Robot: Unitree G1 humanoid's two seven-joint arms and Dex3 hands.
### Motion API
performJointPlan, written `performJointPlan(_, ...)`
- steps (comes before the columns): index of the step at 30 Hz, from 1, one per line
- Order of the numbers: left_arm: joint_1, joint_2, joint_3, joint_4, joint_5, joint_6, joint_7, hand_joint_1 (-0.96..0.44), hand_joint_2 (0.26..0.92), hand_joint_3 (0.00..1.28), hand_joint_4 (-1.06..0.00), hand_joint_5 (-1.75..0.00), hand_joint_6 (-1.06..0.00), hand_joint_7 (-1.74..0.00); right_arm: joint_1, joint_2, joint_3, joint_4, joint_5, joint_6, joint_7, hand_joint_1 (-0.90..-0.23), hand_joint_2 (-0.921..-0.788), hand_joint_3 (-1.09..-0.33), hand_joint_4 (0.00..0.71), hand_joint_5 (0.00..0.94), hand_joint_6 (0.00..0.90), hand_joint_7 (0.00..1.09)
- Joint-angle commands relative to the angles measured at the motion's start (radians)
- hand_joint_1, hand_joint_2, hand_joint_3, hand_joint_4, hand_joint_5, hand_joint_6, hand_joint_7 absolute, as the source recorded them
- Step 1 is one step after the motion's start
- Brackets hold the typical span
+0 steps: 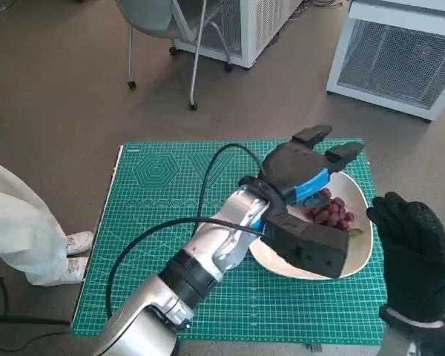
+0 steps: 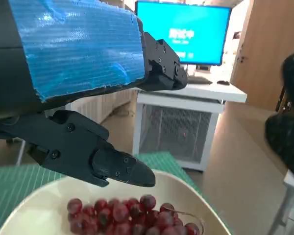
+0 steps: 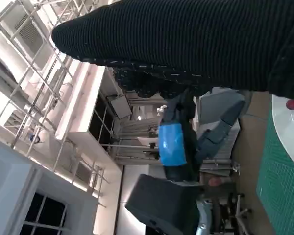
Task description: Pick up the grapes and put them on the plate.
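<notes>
grapes (image 1: 329, 210) lie on plate (image 1: 360, 252) | my left hand (image 1: 308, 174) above, fingers spread, empty | right hand (image 1: 414, 248) right of plate, holding nothing

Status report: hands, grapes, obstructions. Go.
Left hand open above the plate, fingers spread, holding nothing. Right hand off the plate's edge, grip unclear. Grapes lie on the plate. Nothing in the way.

A green cutting mat (image 1: 163, 245) covers the small table. Behind it stand a grey chair (image 1: 163, 30) on casters and two white cabinets (image 1: 400, 55). A person's white shoe (image 1: 78, 243) rests beside the mat.
</notes>
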Motion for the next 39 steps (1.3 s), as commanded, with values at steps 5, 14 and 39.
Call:
performJointPlan(5, 0.09, 0.072, 0.068, -0.123, -0.067, -0.054, -0.008, -0.52, 0.921, 0.04, -0.15, 0.0, -0.32, -0.01, 0.027, 0.0, 0.002, 0.008, 0.002, 0.009, 0.0, -0.327, -0.921, -0.561, 0.544, 0.53, 0.288, 0.87)
performJointPlan(14, 0.165, 0.114, 0.141, -0.189, -0.147, -0.12, -0.006, -0.52, 0.921, 0.05, -0.16, -0.01, -0.33, -0.02, 0.029, -0.002, 0.0, 0.007, 0.003, 0.009, 0.0, -0.328, -0.921, -0.561, 0.541, 0.533, 0.284, 0.88)
performJointPlan(39, 0.539, 0.098, 0.63, -0.232, -1.163, -0.398, -0.619, -0.39, 0.921, 0.15, -0.29, -0.03, -0.36, -0.02, -0.014, -0.012, 0.001, 0.062, -0.016, -0.025, 0.01, -0.332, -0.921, -0.56, 0.535, 0.54, 0.279, 0.88)
